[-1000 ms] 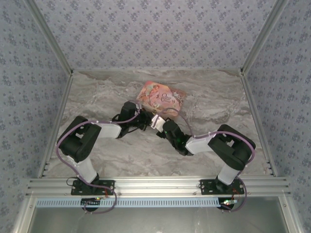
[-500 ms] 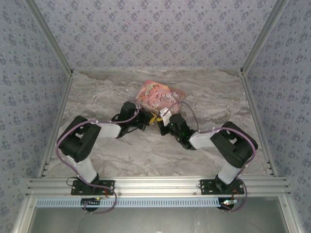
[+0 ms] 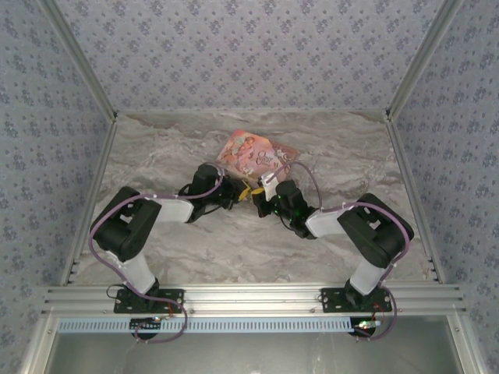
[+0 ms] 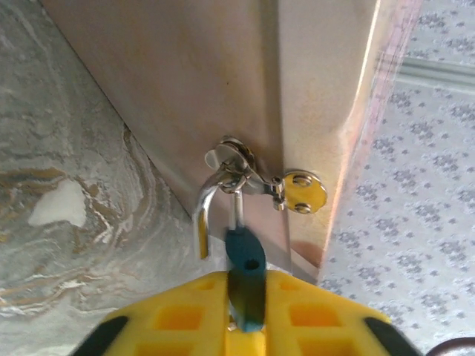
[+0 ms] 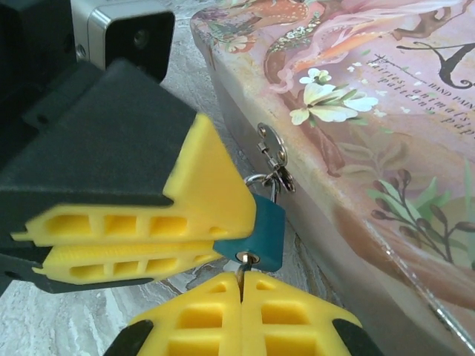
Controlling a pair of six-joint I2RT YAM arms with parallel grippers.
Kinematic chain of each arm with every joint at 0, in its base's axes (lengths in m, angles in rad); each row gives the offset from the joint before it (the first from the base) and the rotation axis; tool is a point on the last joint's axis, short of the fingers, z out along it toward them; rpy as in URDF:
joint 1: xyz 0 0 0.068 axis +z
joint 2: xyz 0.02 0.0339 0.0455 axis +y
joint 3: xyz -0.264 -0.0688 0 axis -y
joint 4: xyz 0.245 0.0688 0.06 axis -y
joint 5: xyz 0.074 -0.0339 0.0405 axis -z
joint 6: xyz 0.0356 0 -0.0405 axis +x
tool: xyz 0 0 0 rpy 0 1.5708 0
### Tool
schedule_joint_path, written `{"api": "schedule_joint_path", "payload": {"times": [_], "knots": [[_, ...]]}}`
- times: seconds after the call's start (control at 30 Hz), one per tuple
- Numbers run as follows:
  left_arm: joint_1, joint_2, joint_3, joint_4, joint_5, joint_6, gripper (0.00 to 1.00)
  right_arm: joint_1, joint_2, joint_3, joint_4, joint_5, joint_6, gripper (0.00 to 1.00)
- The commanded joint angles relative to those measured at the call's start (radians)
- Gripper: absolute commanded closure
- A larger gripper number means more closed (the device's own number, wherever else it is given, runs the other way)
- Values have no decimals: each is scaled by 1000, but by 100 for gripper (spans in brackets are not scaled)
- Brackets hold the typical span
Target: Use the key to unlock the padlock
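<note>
We find the padlock (image 5: 261, 228) pinched by its teal body between the left fingers (image 5: 119, 221), which are closed narrow around it. Out past those fingertips its silvery shackle (image 4: 210, 211) hooks through the small metal hasp (image 4: 246, 176) on the side wall of the pink box (image 5: 356, 111). We cannot tell whether the shackle is latched or free.

Just ahead of the right fingers (image 5: 193, 319) the key (image 5: 240, 271) shows as a thin dark sliver. It is gripped between their pressed-together tips, with its far end at the keyhole in the padlock's face. We cannot tell how deep it sits. The right fingertips lie just beside the padlock and close under the left fingers.

From above, both sets of fingers meet at the near edge of the box, which lies flat on the marbled worktop (image 3: 156, 156).
</note>
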Motion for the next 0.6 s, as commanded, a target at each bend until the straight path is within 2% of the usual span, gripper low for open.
{"api": "schedule_joint_path", "payload": {"times": [0.0, 0.2, 0.4, 0.57], "knots": [[-13, -64, 11, 61, 25, 18, 75, -5, 17, -5, -30, 24, 46, 100], [-13, -103, 11, -18, 12, 54, 57, -9, 27, 4, -61, 37, 59, 100], [7, -180, -36, -72, -25, 74, 53, -26, 36, 0, -51, 5, 116, 100], [47, -265, -36, -144, -40, 114, 45, -33, 41, -7, -15, -18, 207, 100]]}}
